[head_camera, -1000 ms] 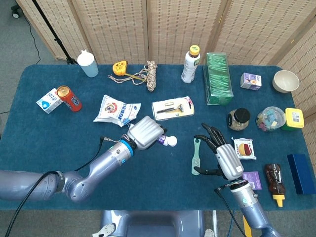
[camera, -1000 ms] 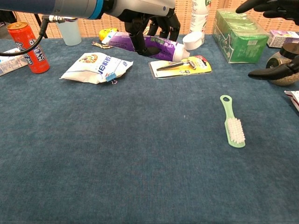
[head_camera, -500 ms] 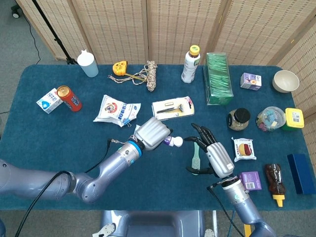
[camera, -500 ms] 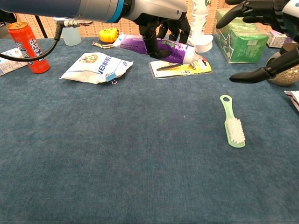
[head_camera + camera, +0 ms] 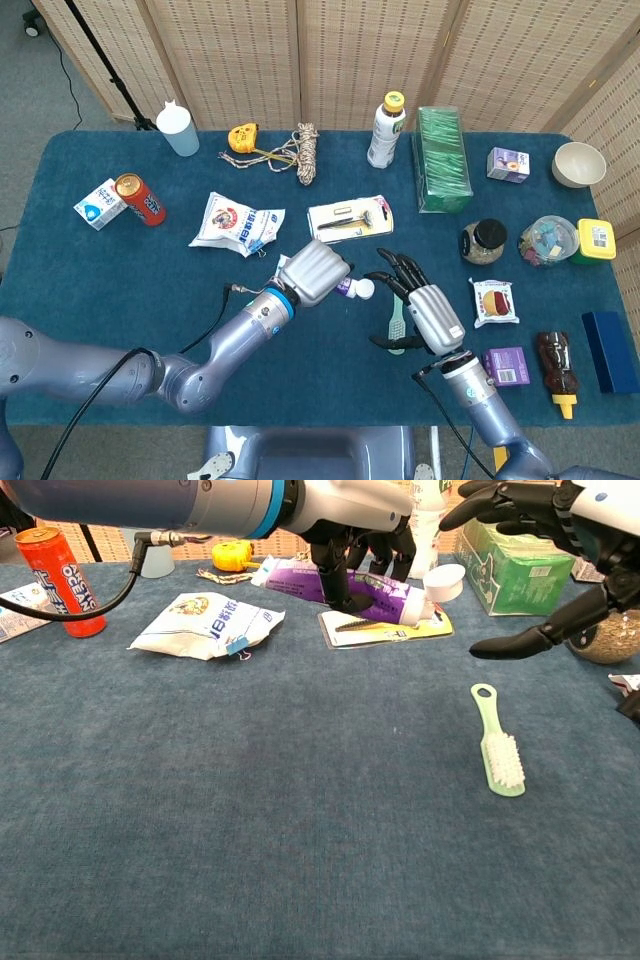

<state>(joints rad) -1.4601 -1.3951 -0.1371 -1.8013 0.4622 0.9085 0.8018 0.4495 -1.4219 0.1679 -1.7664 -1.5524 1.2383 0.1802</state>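
Fingers of the left hand (image 5: 350, 535) are wrapped around a purple squeeze tube with a round white cap (image 5: 385, 593), holding it off the blue felt-covered table (image 5: 250, 810) with the cap end pointing toward the right hand (image 5: 545, 525). In the head view the white cap (image 5: 365, 289) sits just beside the right hand's dark fingertips (image 5: 392, 265), not touching them as far as can be told. That right hand holds nothing, its fingers spread apart and thumb stretched out, poised above a pale green plastic brush with white bristles (image 5: 498, 744) lying flat on the table. Behind the tube lies a carded razor in a yellow blister pack (image 5: 350, 217), and to its left a white crinkled snack bag (image 5: 238, 224). A red drink can (image 5: 139, 198) stands well apart near the table's left end.
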